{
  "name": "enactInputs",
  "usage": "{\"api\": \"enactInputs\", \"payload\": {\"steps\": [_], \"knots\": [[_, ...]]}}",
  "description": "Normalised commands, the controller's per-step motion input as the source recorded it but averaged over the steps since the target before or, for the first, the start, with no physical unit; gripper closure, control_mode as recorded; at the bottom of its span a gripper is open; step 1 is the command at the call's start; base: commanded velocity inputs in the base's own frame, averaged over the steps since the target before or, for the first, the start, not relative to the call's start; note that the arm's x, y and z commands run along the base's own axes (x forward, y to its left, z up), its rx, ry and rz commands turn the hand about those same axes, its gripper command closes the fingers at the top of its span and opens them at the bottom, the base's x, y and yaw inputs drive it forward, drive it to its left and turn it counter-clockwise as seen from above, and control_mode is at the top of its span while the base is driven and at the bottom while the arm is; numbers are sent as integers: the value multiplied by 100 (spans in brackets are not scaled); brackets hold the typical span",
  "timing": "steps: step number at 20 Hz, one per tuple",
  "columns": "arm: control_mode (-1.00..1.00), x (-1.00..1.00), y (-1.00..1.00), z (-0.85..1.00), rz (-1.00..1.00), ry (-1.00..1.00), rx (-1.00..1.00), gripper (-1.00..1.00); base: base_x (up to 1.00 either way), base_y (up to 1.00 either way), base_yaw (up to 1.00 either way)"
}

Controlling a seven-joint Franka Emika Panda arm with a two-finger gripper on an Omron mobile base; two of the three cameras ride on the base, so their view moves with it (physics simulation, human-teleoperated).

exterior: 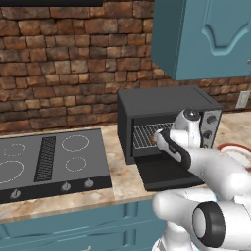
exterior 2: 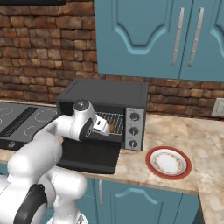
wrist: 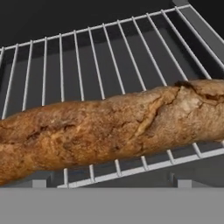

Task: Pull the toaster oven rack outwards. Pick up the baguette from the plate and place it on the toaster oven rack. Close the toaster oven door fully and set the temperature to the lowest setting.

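Baguette (wrist: 109, 127) lies on the rack (wrist: 87, 65), end effector (exterior 2: 106, 127) open at the oven mouth.

The baguette rests across the near part of the wire rack inside the toaster oven (exterior 2: 105, 94); the plate (exterior 2: 168, 162) on the worktop (exterior 2: 175, 131) to the right is bare. The end effector has its jaws spread wide and grips nothing. The bread looks light, stiff and crusty, with a rough, cracked surface that should not slip, though it may crumble under pressure. The next thing to handle is probably the lowered door (exterior 2: 89, 158), a rigid hinged panel, best pushed up from its near edge.
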Motion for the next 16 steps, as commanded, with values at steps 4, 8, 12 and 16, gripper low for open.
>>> {"api": "enactInputs", "payload": {"steps": [4, 8, 12, 16], "knots": [[-100, 28, -2, 0, 10, -16, 0, -100, 0, 0, 0], [-100, 0, 0, 0, 12, -44, -4, -100, 0, 0, 0], [-100, -37, -9, 14, 1, -14, 5, -100, 0, 0, 0], [-100, -55, -7, 52, -8, 20, 9, -100, 0, 0, 0]]}}
